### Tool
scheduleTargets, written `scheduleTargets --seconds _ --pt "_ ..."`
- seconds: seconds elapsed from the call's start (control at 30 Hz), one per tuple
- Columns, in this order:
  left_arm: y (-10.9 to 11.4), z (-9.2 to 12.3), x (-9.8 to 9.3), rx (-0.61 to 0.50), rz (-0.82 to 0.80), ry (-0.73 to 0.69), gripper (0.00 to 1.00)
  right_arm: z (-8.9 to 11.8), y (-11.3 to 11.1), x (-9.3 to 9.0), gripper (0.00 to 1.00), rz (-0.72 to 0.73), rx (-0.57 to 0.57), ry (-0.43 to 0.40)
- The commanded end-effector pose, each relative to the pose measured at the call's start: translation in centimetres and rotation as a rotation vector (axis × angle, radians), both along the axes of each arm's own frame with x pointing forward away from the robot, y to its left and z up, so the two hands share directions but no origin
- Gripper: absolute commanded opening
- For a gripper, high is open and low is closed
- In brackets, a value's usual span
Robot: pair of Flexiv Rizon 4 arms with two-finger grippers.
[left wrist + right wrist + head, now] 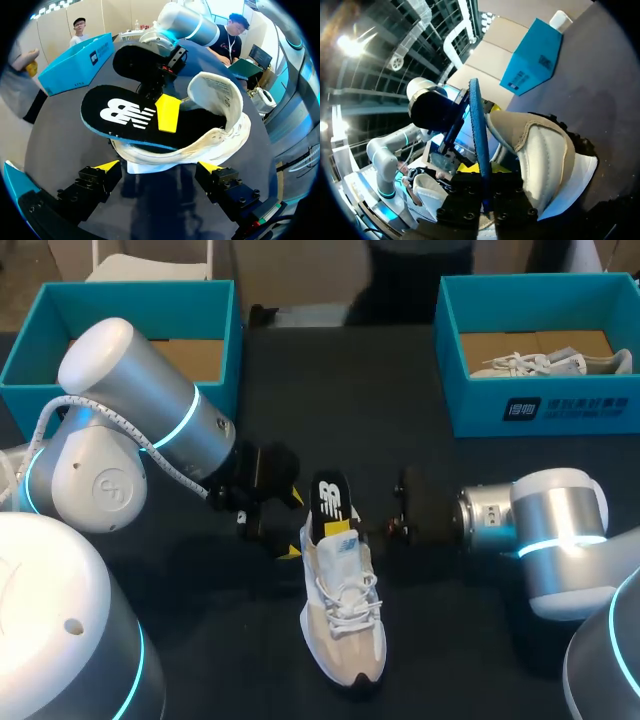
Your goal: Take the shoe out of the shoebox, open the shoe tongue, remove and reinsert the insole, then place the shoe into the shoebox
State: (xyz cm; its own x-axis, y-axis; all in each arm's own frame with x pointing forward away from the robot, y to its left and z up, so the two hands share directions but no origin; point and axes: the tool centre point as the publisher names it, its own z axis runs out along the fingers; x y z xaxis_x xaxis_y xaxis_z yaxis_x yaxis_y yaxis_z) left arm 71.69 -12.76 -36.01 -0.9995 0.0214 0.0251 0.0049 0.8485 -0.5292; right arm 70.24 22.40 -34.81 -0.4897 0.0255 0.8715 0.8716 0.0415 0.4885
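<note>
Two tools meet at the shoe (pixel 342 610): my right tool (pixel 358 530) grips the insole (pixel 330 502) above the heel; my left tool (pixel 292 524) is open just beside the heel, probably to steady it.

Printed in bold white across the black insole (pixel 330 498): a large logo mark. Printed on the near wall of the right shoebox (pixel 470 410): a dark square emblem beside two short rows of characters, too small to read. On the tongue tag (pixel 343 543): blue print, illegible.
</note>
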Motion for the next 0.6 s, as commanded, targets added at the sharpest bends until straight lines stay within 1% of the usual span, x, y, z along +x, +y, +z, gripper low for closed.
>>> scheduleTargets --seconds 0.03,0.07,0.2,0.3,0.5,0.57,0.6 --pt "0.0 -0.1 0.0 0.000 -0.001 0.000 1.00 0.7 0.2 -0.6 0.31 -0.011 -0.006 -0.034" --pt "0.0 -0.1 0.0 0.000 -0.001 0.000 1.00 1.0 0.2 -0.5 0.35 -0.008 -0.008 -0.047" --pt "0.0 -0.1 0.0 0.000 -0.001 0.000 1.00 2.1 0.4 -0.1 0.38 -0.001 -0.017 -0.085" --pt "0.0 -0.1 0.0 0.000 -0.001 0.000 1.00 2.6 0.5 0.4 0.36 0.004 -0.016 -0.103" --pt "0.0 -0.1 0.0 0.000 -0.001 0.000 1.00 2.9 0.8 1.5 0.33 0.014 -0.013 -0.115" --pt "0.0 -0.1 0.0 0.000 -0.001 0.000 1.00 2.9 0.9 1.7 0.30 0.014 -0.013 -0.116" --pt "0.0 -0.1 0.0 0.000 -0.001 0.000 1.00 3.0 0.9 1.8 0.27 0.014 -0.013 -0.117"
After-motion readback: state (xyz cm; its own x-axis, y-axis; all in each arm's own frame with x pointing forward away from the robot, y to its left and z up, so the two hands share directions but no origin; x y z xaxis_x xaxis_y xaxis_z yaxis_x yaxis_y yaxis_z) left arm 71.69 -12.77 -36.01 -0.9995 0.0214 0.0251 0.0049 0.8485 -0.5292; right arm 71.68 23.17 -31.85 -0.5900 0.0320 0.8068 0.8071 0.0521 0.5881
